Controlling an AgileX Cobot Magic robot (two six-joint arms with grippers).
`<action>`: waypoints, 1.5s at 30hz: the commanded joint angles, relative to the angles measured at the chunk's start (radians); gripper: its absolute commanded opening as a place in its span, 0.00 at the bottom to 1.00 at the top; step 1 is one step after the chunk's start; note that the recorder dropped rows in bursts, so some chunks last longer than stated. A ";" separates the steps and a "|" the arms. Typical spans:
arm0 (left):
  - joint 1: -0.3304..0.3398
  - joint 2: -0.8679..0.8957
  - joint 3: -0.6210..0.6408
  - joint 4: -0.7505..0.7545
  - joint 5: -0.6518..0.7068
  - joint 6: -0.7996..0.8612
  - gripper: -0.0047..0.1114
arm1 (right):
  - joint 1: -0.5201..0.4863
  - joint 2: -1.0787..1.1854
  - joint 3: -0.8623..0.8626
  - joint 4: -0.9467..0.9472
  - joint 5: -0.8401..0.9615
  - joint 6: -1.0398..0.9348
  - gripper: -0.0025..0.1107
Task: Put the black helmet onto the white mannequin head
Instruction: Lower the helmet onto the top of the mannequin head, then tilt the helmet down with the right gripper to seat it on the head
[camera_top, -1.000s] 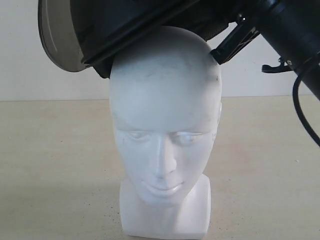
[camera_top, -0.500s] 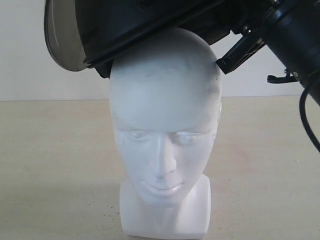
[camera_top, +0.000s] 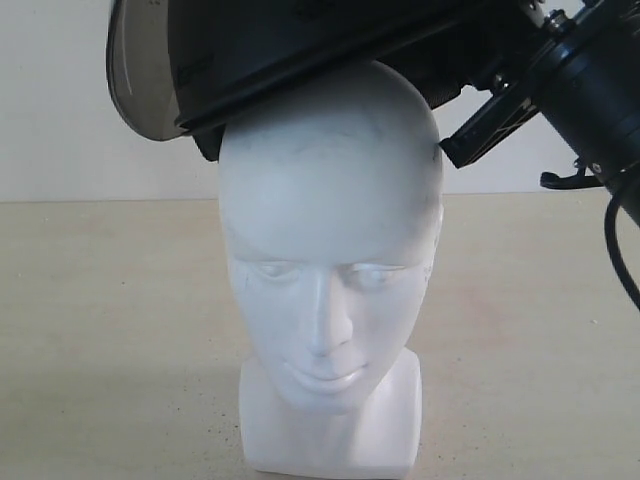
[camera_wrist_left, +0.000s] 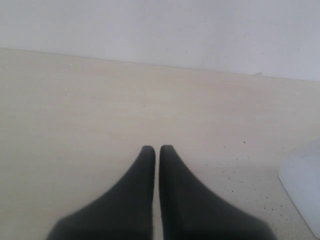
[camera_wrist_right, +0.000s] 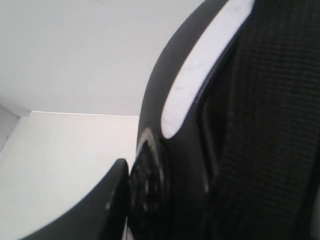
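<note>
1. The black helmet (camera_top: 270, 50) sits tipped on the crown of the white mannequin head (camera_top: 330, 250). Only the very top of the skull is inside the opening; brow, face and neck are all bare below it.
2. The relation I'm watching is that the helmet's front-to-back axis runs across the head, not along its gaze. The smoky visor (camera_top: 140, 80) juts out past one temple while the face looks straight at the exterior camera.
3. The right gripper (camera_top: 470, 125) is at the helmet's rear rim, up beside the opposite temple from the visor. In the wrist view one finger (camera_wrist_right: 107, 205) lies against the shell's edge and a sliver of white head shows between shell and padding. The other finger is hidden, so I cannot tell whether it's pinching the rim or has loosened.
4. The left gripper (camera_wrist_left: 157, 150) has its fingers pressed together, holding nothing, low over the table (camera_top: 100, 330) near the head's neck base (camera_wrist_left: 302, 185).
5. My read is that the right arm is the one to act. The visor needs swinging round over the face, then the shell lowering level onto the head.
</note>
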 joint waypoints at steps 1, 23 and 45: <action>0.004 -0.002 0.004 -0.003 -0.004 0.003 0.08 | 0.001 -0.008 0.009 -0.029 0.020 -0.014 0.02; 0.004 -0.002 0.004 -0.003 -0.004 0.003 0.08 | 0.060 -0.042 0.080 0.076 0.020 -0.083 0.02; 0.004 -0.002 0.004 -0.003 -0.004 0.003 0.08 | 0.060 -0.099 0.237 0.062 0.020 -0.160 0.02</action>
